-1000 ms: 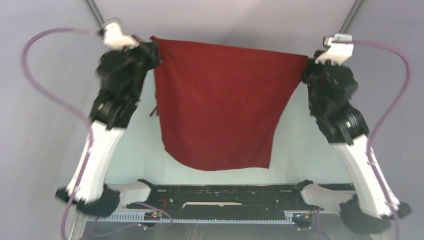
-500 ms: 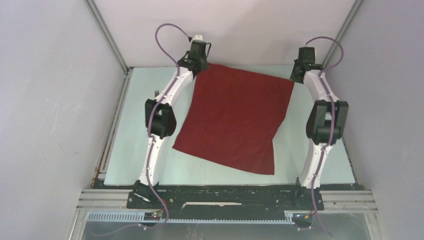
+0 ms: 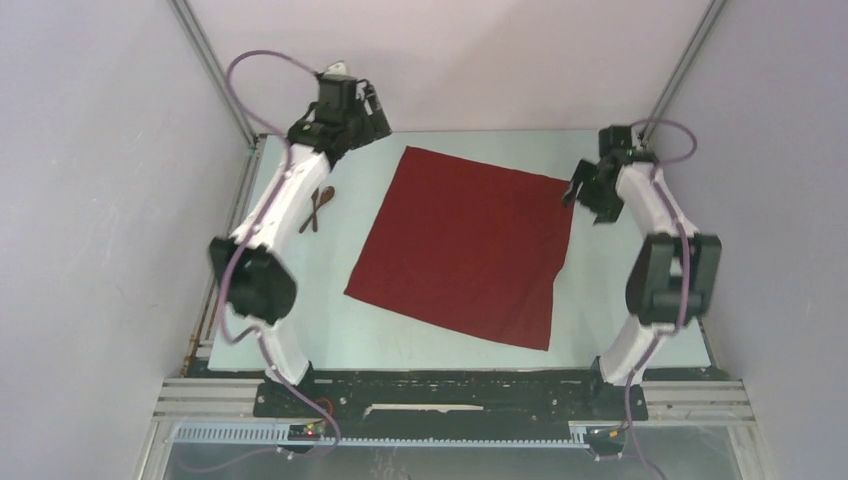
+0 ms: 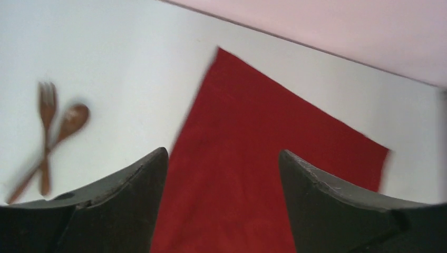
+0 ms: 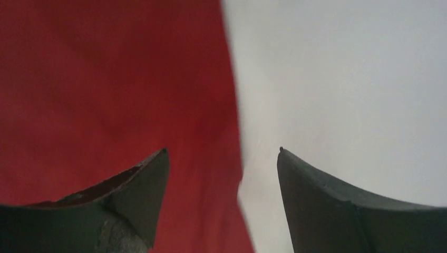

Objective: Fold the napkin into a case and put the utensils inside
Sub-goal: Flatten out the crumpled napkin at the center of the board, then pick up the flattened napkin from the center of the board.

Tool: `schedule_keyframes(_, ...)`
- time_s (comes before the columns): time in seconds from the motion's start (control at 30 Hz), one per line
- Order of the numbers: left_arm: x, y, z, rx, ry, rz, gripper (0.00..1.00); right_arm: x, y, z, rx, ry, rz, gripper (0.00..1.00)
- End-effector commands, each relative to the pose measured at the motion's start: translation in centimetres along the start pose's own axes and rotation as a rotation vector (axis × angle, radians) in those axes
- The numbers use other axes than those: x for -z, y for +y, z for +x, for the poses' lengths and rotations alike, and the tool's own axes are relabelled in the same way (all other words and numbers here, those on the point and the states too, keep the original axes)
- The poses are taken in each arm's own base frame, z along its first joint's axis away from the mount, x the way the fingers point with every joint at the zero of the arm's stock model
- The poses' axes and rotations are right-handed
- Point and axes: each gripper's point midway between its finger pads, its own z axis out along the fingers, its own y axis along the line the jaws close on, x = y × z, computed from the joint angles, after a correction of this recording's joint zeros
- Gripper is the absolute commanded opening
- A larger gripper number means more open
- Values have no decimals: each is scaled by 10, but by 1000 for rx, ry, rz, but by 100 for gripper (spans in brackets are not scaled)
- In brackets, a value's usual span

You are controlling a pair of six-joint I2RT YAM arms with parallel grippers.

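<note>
Napkin (image 3: 465, 245): mid-frame, flat on table (image 3: 300, 320), single layer.
Progress: spread out; every fold and the loading remain.
Axis: nearly square, none clear; top edge slopes down-right, one corner points upper left.
Utensils (image 3: 317, 205): crossed, left of napkin, apart from it.
Left gripper (image 3: 368, 108): jaws apart, empty, near upper-left corner.
Right gripper (image 3: 585, 190): jaws apart, empty, beside upper-right corner.

A pale green table (image 3: 300, 340) sits evenly lit, boxed in by plain lilac-grey walls (image 3: 450, 60) at 9, 12 and 3 o'clock, with slanting metal posts (image 3: 211, 70) at 11 and 1 o'clock and a black rail (image 3: 450, 392) along 6 o'clock.
</note>
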Motion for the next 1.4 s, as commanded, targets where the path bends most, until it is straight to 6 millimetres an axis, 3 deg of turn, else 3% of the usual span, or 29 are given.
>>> schedule_keyframes(0.0,61,-16,69,139,219,177,83,57,46,91,-89,45,-238,80)
schedule_keyframes(0.13,98,-4,154,117,335,296,85,65,44,176,-42,193,-232,71)
schedule_keyframes(0.23,121,11,189,120,366,330,85,61,61,224,-4,282,-298,68)
schedule_keyframes(0.33,136,27,209,117,359,316,85,41,69,246,-28,333,-320,70)
schedule_keyframes(0.47,150,39,218,112,332,313,85,22,64,256,-91,325,-327,78)
schedule_keyframes(0.7,156,57,226,96,307,273,86,14,13,283,-194,344,-185,85)
schedule_keyframes(0.8,156,58,227,104,306,270,87,27,8,290,-157,337,-154,85)
schedule_keyframes(0.87,155,59,225,109,295,266,87,44,4,283,-103,274,-96,86)
schedule_keyframes(0.9,155,59,224,110,293,267,87,53,-3,282,-78,253,-52,88)
schedule_keyframes(0.93,156,57,222,112,291,274,87,62,-9,281,-62,236,-9,97)
schedule_keyframes(1.03,157,53,218,114,287,288,87,84,-39,304,-72,314,155,100)
schedule_keyframes(1.17,159,47,214,130,279,316,87,103,-62,337,-164,435,314,95)
schedule_keyframes(1.23,161,46,212,138,269,323,87,102,-65,341,-188,427,325,89)
schedule_keyframes(1.37,162,47,212,140,261,327,87,92,-53,339,-265,415,250,68)
